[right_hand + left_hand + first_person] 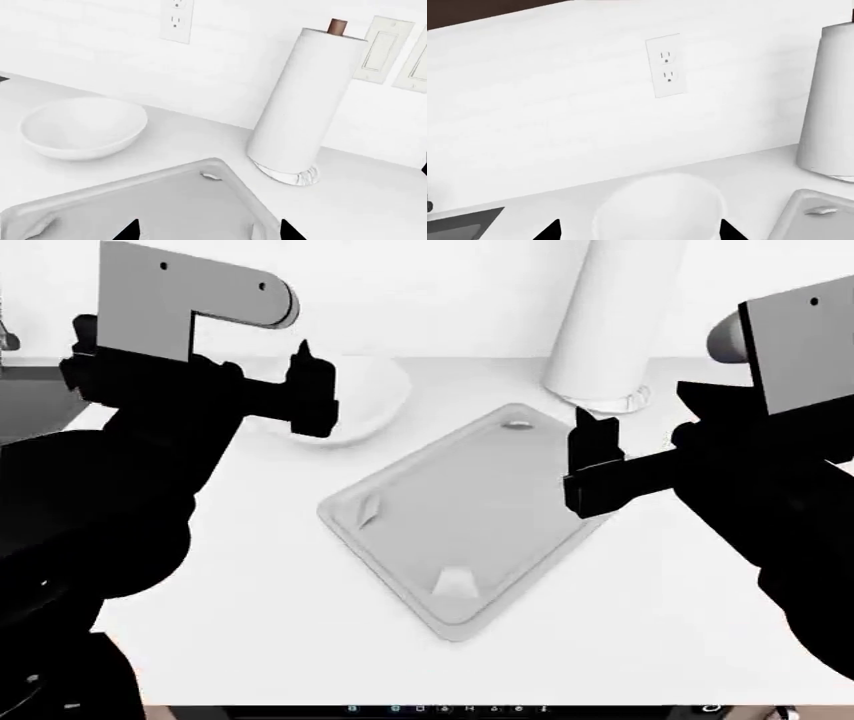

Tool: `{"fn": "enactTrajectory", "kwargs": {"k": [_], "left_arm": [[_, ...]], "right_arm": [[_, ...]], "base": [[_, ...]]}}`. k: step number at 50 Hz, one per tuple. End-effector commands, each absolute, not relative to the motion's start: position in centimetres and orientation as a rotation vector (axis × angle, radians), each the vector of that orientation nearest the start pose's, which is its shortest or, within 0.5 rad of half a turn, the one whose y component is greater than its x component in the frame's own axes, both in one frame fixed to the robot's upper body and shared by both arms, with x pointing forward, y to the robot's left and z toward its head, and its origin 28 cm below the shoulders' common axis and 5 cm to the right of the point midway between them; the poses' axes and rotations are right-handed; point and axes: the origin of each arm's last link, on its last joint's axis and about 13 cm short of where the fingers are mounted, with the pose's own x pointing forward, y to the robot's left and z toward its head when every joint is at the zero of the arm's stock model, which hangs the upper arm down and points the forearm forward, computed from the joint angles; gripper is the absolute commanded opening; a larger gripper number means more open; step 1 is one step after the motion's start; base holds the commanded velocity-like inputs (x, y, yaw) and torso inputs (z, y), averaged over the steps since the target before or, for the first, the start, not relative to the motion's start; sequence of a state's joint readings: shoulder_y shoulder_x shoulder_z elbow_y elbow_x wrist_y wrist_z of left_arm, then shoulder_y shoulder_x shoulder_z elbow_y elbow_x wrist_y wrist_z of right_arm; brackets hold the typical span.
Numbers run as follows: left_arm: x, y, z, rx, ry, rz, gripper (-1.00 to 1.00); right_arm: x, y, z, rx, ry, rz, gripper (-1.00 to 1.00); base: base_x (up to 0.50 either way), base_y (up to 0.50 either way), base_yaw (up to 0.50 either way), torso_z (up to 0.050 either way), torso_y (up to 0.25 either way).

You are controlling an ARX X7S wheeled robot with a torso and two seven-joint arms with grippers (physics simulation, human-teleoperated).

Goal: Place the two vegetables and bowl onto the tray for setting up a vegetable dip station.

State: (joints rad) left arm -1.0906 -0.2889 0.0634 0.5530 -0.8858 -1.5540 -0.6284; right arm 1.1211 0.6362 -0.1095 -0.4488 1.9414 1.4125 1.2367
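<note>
On counter, tray (467, 530) lying diagonal, bowl (360, 400) behind

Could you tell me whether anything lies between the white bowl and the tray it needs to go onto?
Nothing visible does. The bowl sits on bare counter just off the tray; the paper towel roll stands off to one side.

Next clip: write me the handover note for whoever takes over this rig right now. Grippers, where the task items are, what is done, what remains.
Left gripper: open, empty, lined up on the bowl.
Right gripper: open, empty, hovering above the tray on its right side.
Bowl: on the counter beyond the tray's far-left edge, beside it, not on it.
Tray: empty, set at an angle in front of the paper towel roll.
Carrot and cucumber: not visible in any view.
Done: nothing placed.
Left: bowl and both vegetables; find the vegetables first.
</note>
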Motion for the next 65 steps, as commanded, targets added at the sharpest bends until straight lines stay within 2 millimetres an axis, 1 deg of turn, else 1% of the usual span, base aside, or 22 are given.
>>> {"fn": "enactTrajectory", "kwargs": {"k": [1,7,17,18,21,25,27,28,31,34,40,44,49,51,55,63,65], "left_arm": [[25.9,21.7,30.9,0.159,-0.027,0.001,1.0],[25.5,21.9,31.0,0.138,-0.007,-0.011,1.0],[25.8,23.0,31.6,0.104,0.061,0.029,1.0],[25.9,23.1,31.7,0.11,0.097,0.053,1.0],[26.3,23.7,32.5,0.137,0.148,0.047,1.0],[27.9,24.7,33.9,0.089,0.207,0.072,1.0],[28.1,25.1,34.2,0.081,0.212,0.084,1.0],[28.1,25.1,34.2,0.073,0.217,0.077,1.0],[27.9,24.7,33.7,0.099,0.246,0.047,1.0],[27.9,24.7,33.6,0.094,0.253,0.039,1.0],[28.4,25.2,33.1,0.063,0.308,0.017,1.0],[28.7,25.5,32.5,0.052,0.379,0.0,1.0],[30.2,25.7,32.6,0.017,0.431,0.034,1.0],[31.2,25.9,32.5,0.022,0.469,0.041,1.0],[31.9,26.0,32.7,0.008,0.497,0.057,1.0],[32.6,26.0,31.6,-0.038,0.528,0.076,1.0],[33.2,26.2,31.2,-0.06,0.533,0.087,1.0]], "right_arm": [[20.3,-13.2,30.4,-0.191,0.129,0.168,1.0],[20.1,-13.2,30.4,-0.198,0.127,0.172,1.0],[19.4,-13.3,30.5,-0.19,0.106,0.188,1.0],[19.6,-13.4,30.5,-0.186,0.134,0.149,1.0],[19.4,-13.4,30.5,-0.184,0.123,0.17,1.0],[19.7,-13.5,30.7,-0.191,0.13,0.141,1.0],[19.3,-13.6,30.9,-0.202,0.087,0.153,1.0],[19.1,-13.6,30.9,-0.204,0.064,0.179,1.0],[19.0,-13.6,30.5,-0.203,0.124,0.166,1.0],[19.0,-13.6,30.5,-0.196,0.112,0.164,1.0],[18.9,-13.5,30.6,-0.204,0.112,0.171,1.0],[19.0,-13.5,30.5,-0.212,0.118,0.174,1.0],[19.0,-13.3,30.6,-0.215,0.114,0.182,1.0],[19.0,-13.5,30.6,-0.212,0.113,0.179,1.0],[19.1,-13.5,30.5,-0.214,0.117,0.178,1.0],[19.1,-13.7,30.1,-0.2,0.119,0.179,1.0],[19.2,-13.7,30.0,-0.2,0.123,0.177,1.0]], "base": [[0.5,0.0,0.0,0.0,0.0],[0.5,0.0,0.0,0.0,0.002],[0.5,0.0,0.0,0.0,0.001],[0.34,0.0,0.0,0.0,0.0],[0.0,0.0,0.0,0.0,0.004],[0.0,0.0,0.0,0.0,0.0],[0.0,0.0,0.0,0.0,0.0],[0.03,0.0,0.0,0.0,0.0],[0.5,0.0,0.0,0.0,0.0],[0.08,0.0,0.0,0.0,0.0],[0.0,0.0,0.0,0.0,0.0],[0.0,0.0,0.0,0.0,0.0],[0.0,0.0,0.0,0.0,0.0],[0.0,0.0,0.0,0.0,0.0],[0.0,0.0,0.0,0.0,0.0],[0.0,0.0,0.0,0.0,0.0],[0.0,0.0,0.0,0.0,0.0]]}}
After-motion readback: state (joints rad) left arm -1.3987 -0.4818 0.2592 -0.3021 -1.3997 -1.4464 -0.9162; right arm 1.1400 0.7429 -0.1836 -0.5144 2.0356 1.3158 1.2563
